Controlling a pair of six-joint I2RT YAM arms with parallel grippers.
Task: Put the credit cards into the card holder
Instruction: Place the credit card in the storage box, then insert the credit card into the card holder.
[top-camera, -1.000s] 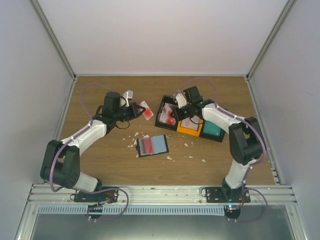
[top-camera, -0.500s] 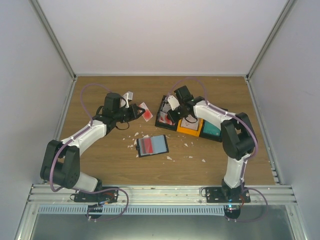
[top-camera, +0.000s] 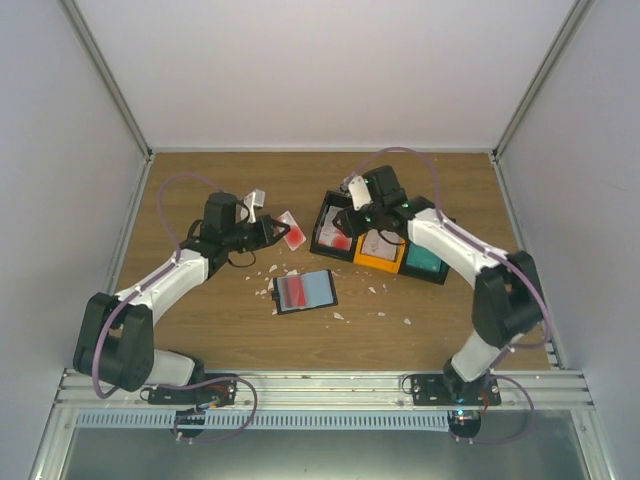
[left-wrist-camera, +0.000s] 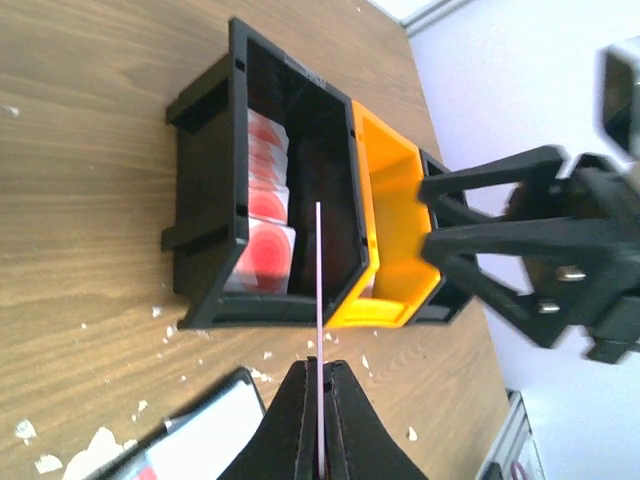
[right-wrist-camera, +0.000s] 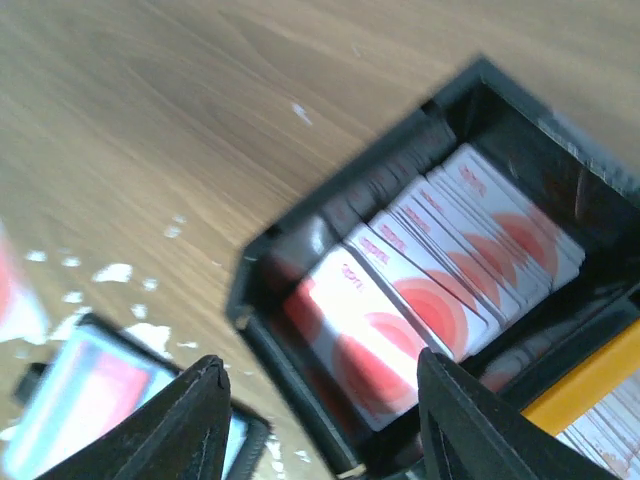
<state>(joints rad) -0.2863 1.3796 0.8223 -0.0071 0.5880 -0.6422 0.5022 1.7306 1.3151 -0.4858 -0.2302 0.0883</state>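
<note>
Left gripper (left-wrist-camera: 318, 368) clamped on one red-and-white card (left-wrist-camera: 318, 280), seen edge-on. Right gripper (right-wrist-camera: 321, 362) jaws apart, directly over stacked cards (right-wrist-camera: 440, 270) in black tray (right-wrist-camera: 275, 365).

Our two arms at the bench: the left arm (top-camera: 170, 274) and right arm (top-camera: 450, 240) wear white shells over their long links, with bulky black housings at shoulder, elbow and wrist. A lilac cable (top-camera: 172, 185) loops clear of each arm and runs down to the black base plates (top-camera: 195, 392). We see the left pincer (left-wrist-camera: 318, 372) as two matte-black fingers tapering to narrow tips. The right pincer (right-wrist-camera: 322, 365) has broader black fingers on a skeletal black frame fastened with small silver screws (left-wrist-camera: 570, 272).
</note>
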